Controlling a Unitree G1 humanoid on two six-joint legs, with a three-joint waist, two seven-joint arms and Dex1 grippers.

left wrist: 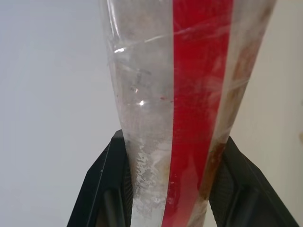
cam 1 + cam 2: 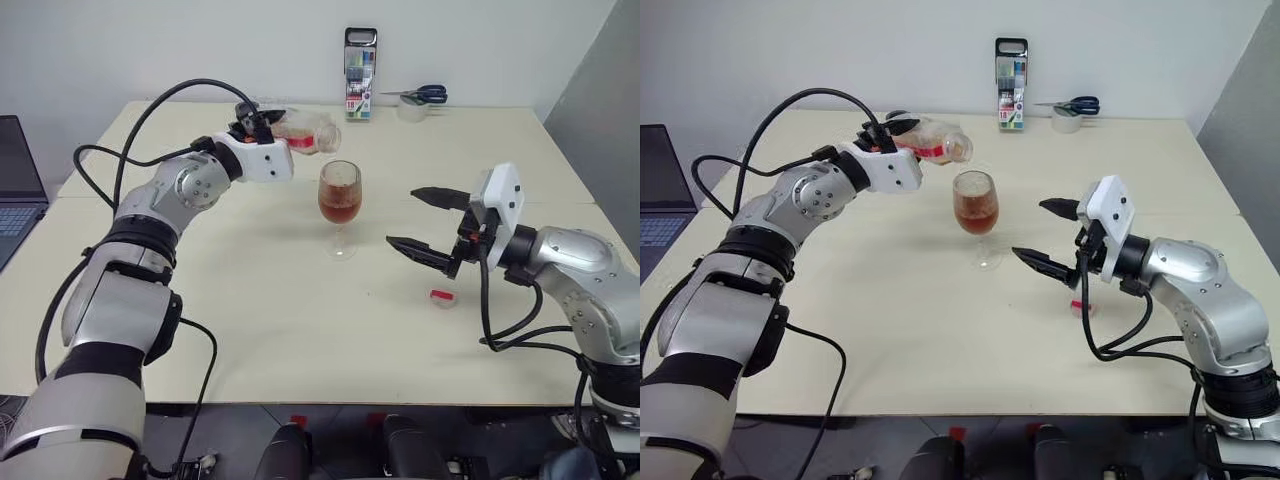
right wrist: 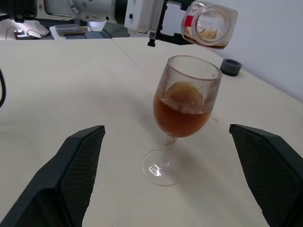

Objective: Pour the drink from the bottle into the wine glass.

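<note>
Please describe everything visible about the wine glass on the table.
The clear stemmed wine glass stands upright on the pale table, about half full of reddish-brown drink with foam on top. It has a rounded bowl, a thin stem and a round foot. Nothing grips it; the tilted clear plastic bottle hangs just above its rim.

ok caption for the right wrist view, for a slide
Left claw tips the nearly empty bottle over the wine glass, about half full of amber drink.
</note>
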